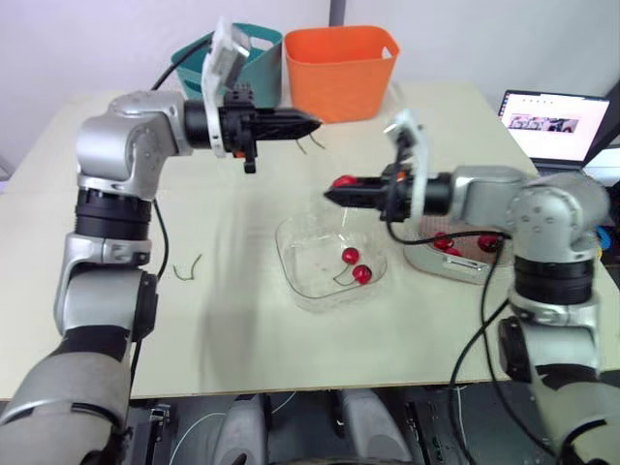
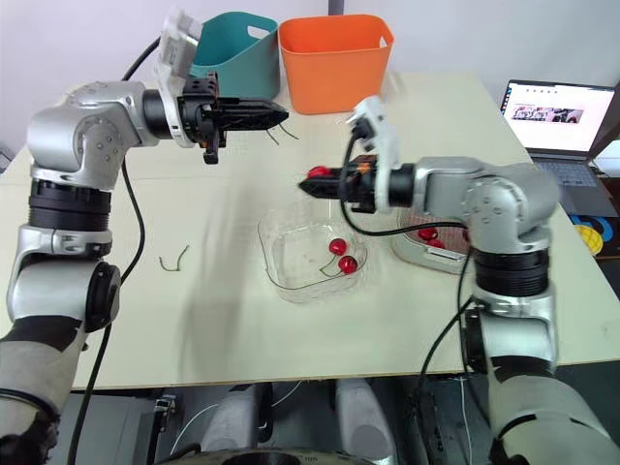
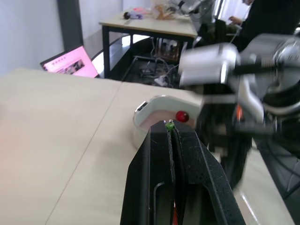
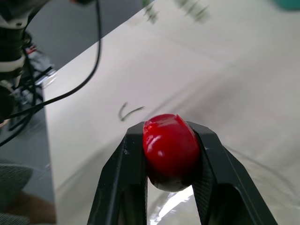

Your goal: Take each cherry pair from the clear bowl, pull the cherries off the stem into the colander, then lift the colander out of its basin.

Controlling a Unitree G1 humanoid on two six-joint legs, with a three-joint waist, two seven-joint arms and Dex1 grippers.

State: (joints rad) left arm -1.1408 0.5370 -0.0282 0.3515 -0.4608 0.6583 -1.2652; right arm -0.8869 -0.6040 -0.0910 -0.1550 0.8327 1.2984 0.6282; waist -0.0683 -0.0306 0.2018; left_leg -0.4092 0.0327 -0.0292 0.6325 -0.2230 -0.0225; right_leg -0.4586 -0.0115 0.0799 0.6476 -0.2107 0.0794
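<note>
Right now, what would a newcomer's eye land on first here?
The glossy red cherry clamped in the right gripper, raised near the clear plastic bowl. Across from it, the left gripper is up over the beige table, shut on a thin green stem. One red cherry pair lies in the bowl.

Pale beige table (image 1: 242,320) with a seam across its top. Plain white wall (image 1: 77,39) behind. Open laptop (image 1: 552,124) at right. Farther off, black-legged desk (image 3: 154,26), cables (image 3: 159,77) on floor beneath. Even light.
</note>
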